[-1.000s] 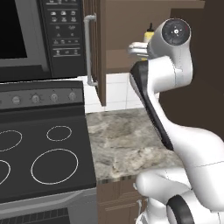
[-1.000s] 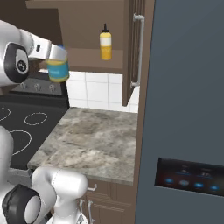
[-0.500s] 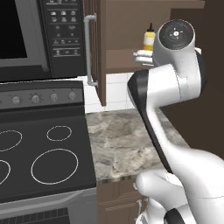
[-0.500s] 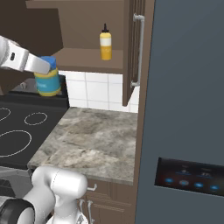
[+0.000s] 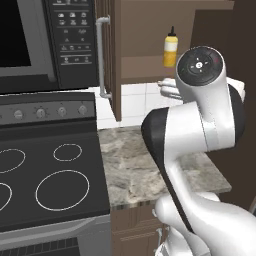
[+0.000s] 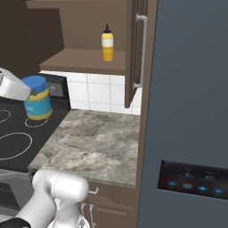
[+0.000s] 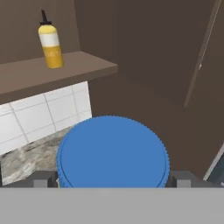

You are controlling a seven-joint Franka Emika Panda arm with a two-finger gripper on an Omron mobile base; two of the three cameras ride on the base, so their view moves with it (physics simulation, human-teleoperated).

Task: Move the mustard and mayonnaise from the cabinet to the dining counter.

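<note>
Blue-lidded mayonnaise (image 7: 113, 151) sits clamped between the wide-spread hand (image 7: 113, 178).

left base: behind-left, facing cabinet (image 5: 150, 45) | right base: behind-right, same cabinet | hand: close over mayonnaise (image 7: 113, 151)

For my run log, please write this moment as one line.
end effector: closed on mayonnaise | mayonnaise: out of cabinet, carried in front of cabinet | mustard: upright on cabinet shelf | dining counter: not reached

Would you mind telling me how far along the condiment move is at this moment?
Done: the mayonnaise is out of the cabinet. In hand: the end effector grips it by the sides in front of the cabinet. Left: carrying it to the dining counter, then fetching the mustard, which stands on the shelf.
</note>
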